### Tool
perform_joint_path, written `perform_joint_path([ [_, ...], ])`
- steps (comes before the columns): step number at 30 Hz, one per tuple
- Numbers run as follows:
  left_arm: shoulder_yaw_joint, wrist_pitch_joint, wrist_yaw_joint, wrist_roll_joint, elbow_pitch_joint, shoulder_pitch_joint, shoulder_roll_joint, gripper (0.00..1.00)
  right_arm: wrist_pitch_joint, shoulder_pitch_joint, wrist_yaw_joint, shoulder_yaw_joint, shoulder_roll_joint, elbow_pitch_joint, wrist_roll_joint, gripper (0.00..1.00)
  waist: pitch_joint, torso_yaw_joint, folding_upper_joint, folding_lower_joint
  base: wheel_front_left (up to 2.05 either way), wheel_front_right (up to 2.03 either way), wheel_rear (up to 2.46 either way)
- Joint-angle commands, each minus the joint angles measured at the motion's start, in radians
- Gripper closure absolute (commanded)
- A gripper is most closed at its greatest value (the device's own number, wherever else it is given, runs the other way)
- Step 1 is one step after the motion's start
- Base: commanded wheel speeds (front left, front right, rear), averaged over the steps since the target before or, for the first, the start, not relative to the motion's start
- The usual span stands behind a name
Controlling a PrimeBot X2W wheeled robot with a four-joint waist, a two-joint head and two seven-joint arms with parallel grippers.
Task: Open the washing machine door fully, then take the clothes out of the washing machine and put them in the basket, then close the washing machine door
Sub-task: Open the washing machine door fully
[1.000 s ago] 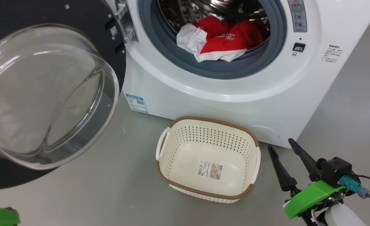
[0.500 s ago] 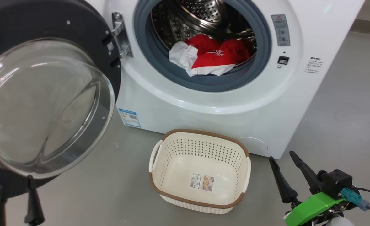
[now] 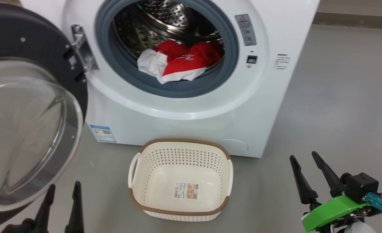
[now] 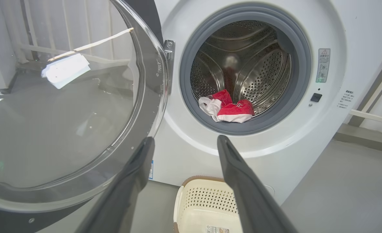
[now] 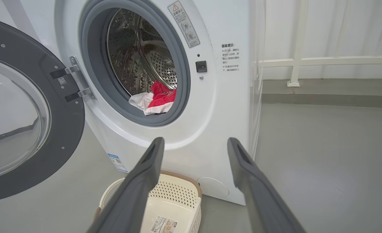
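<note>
The washing machine (image 3: 184,106) stands ahead with its door (image 3: 25,129) swung wide to the left, glass bowl bulging toward me. Red and white clothes (image 3: 178,63) lie at the drum's front lip, against the grey gasket; they also show as clothes (image 4: 228,108) and clothes (image 5: 153,100). The cream basket (image 3: 139,200) sits empty on the floor before the machine. My left gripper (image 3: 63,189) is open at the lower left, just below the door's glass. My right gripper (image 3: 304,158) is open at the lower right, right of the basket, holding nothing.
Grey floor spreads to the right of the machine (image 3: 340,97). A white railing (image 5: 307,61) and wall stand behind the machine's right side. A blue sticker (image 3: 103,133) marks the machine's lower left front.
The head camera has swung, so the machine, the door and the basket sit further left in the picture. My left gripper's fingers have come up into the lower left, still open.
</note>
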Motion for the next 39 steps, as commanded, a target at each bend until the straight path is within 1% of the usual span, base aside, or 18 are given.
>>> perform_joint_path([
  [1, 0.013, -0.005, -0.006, -0.012, -0.034, -0.007, 0.031, 0.00, -0.009, 0.005, 0.006, 0.006, -0.006, -0.028, -0.008, 0.00, 0.005, -0.053, 0.0000, 0.0000, 0.00, 0.00, 0.00],
  [7, -0.032, -0.005, -0.006, -0.014, -0.044, 0.010, 0.032, 0.00, -0.009, 0.016, 0.006, -0.026, -0.003, -0.038, -0.012, 0.00, 0.012, -0.129, 0.0000, 0.0000, 0.00, 0.00, 0.00],
  [22, -0.072, -0.005, -0.006, -0.002, -0.080, 0.011, 0.025, 0.00, -0.009, 0.013, 0.006, -0.057, 0.005, -0.051, -0.015, 0.00, 0.034, -0.257, 0.0000, 0.0000, 0.00, 0.00, 0.00],
  [31, -0.083, -0.005, -0.006, -0.002, -0.089, 0.008, 0.022, 0.00, -0.009, 0.018, 0.006, -0.071, 0.009, -0.056, -0.015, 0.00, 0.036, -0.281, 0.0000, 0.0000, 0.00, 0.00, 0.00],
  [39, -0.091, -0.005, -0.006, -0.008, -0.086, 0.007, 0.029, 0.00, -0.009, 0.019, 0.006, -0.076, 0.014, -0.056, -0.015, 0.00, 0.033, -0.280, 0.0000, 0.0000, 0.00, 0.00, 0.00],
])
